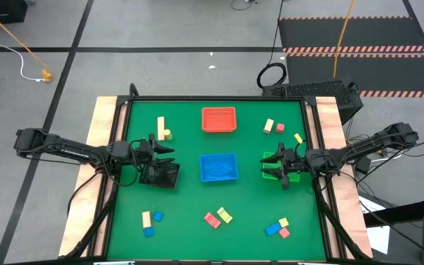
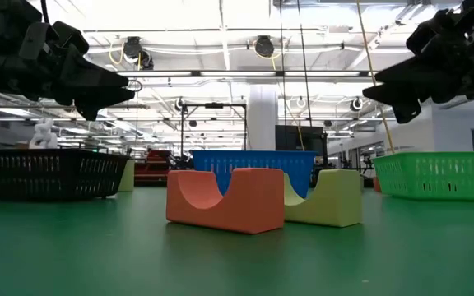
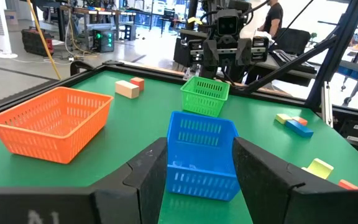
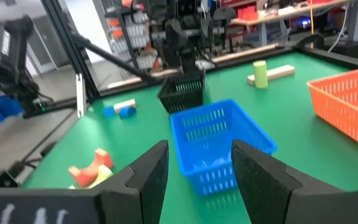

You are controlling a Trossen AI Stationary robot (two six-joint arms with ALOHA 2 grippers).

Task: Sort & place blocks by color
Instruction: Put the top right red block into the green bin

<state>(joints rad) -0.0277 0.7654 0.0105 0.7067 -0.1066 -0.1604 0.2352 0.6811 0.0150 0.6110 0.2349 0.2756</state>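
Observation:
Small blocks lie in scattered groups on the green table: a tan bar with a yellow piece (image 1: 163,129), tan, red and yellow pieces (image 1: 274,127), tan and blue ones (image 1: 150,221), a red and a yellow-green arch (image 1: 218,217), and a blue, yellow and red cluster (image 1: 278,227). The two arches also show close up in the low view as red (image 2: 225,197) and yellow-green (image 2: 329,197). My left gripper (image 1: 165,145) (image 3: 199,149) hovers open and empty above the black tray (image 1: 160,174). My right gripper (image 1: 268,163) (image 4: 201,149) hovers open and empty above the green tray (image 1: 274,166).
The blue tray (image 1: 218,168) sits at the table's centre between the two grippers, and the red tray (image 1: 218,119) sits toward the far edge. Wooden rails (image 1: 103,125) run along the left and right sides. Open green surface lies between the block groups.

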